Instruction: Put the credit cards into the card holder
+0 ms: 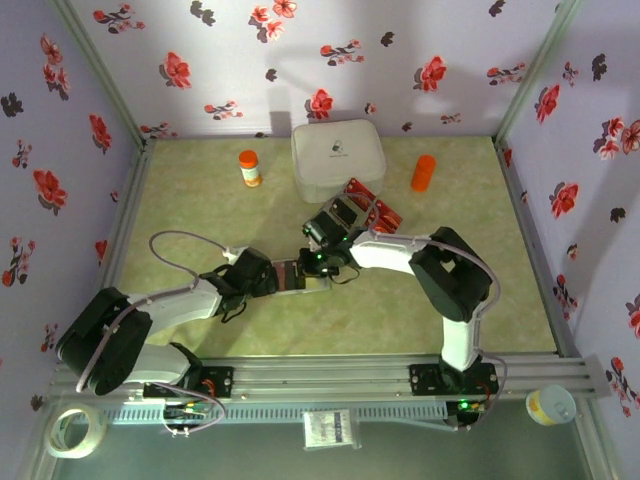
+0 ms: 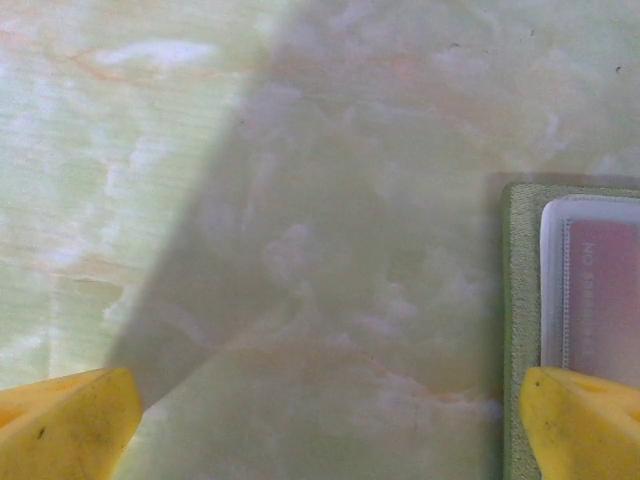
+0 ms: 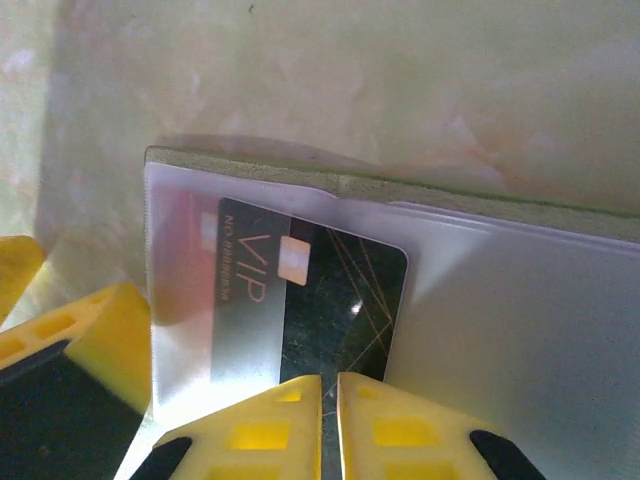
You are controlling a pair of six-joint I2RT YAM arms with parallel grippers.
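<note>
- We see the card holder (image 1: 300,273) lying open near the middle of the table (image 1: 190,210), a little toward the near edge, with both grippers meeting over it
- The right gripper (image 3: 330,400) has its jaws drawn nearly together, leaving only a thin slit, and its tips sit at the near edge of a black card (image 3: 320,300)
- That black card is slid partway under the holder's frosted sleeve, its far corner tucked in and its near part bare; we cannot tell whether the tips pinch it or only press it
- The left gripper (image 2: 320,425) stands wide apart just beside the holder's left edge, one yellow fingertip (image 2: 580,425) over the green border and the other over bare table
- In the left wrist view we make out a red card (image 2: 600,290) inside the sleeve
- More credit cards (image 1: 372,208), red ones, lie toward the far edge beside the white box (image 1: 338,158)
</note>
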